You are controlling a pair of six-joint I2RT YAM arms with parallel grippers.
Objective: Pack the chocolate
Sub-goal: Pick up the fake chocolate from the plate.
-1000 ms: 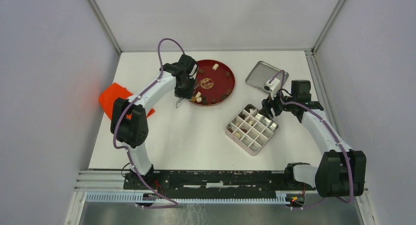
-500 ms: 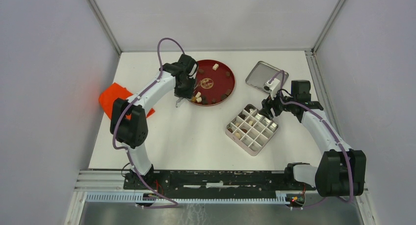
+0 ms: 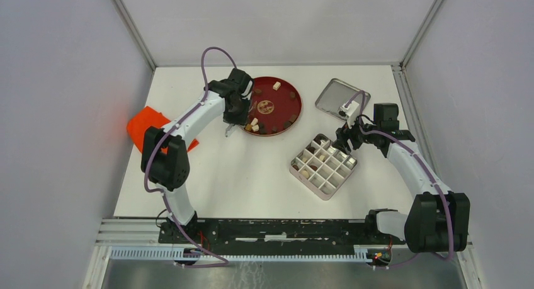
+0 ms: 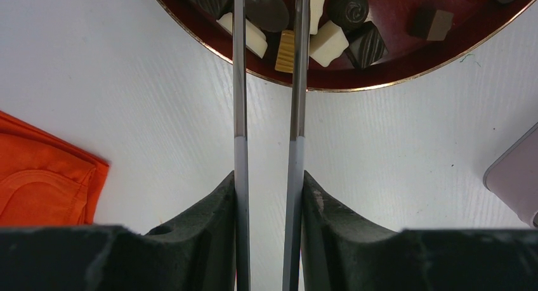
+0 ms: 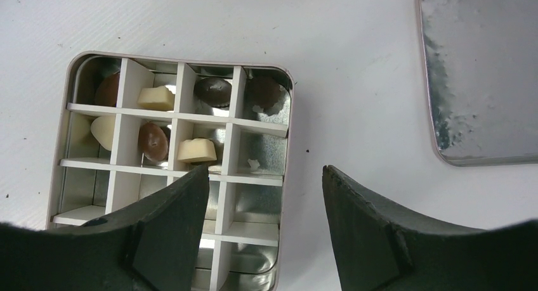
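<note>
The red plate (image 3: 286, 97) lies near the far edge of the worktop (image 3: 239, 175), a little left of its middle. Most of the chocolate (image 4: 328, 42) on it sits in a small group at the plate's near-left rim: cream blocks, dark rounded pieces and one ridged tan piece. One more cream piece (image 3: 276, 85) lies alone at the far side of the plate.

The left fingers (image 4: 266, 183) are closed on the tweezers (image 4: 238, 113), one finger pressing on each prong from outside. The two prongs run side by side with a gap between them and reach over the plate rim into the group. A dark oval piece (image 4: 266, 9) and the tan piece lie between the prongs. I cannot tell if the prongs pinch either of them.

A divided tin box (image 3: 329, 175) stands toward the right side of the worktop, nearer the near edge than the far edge. Seven pieces are in its compartments, brown, dark and cream, each alone in its own cell. The right fingers (image 5: 265, 170) stand wide apart above the box's far-right side. One finger is over the compartments and the other is over the bare worktop just beside the box.

The box's metal lid (image 3: 337, 97) lies flat near the far right corner, apart from the box. An orange cloth (image 3: 148, 126) lies at the left edge.
</note>
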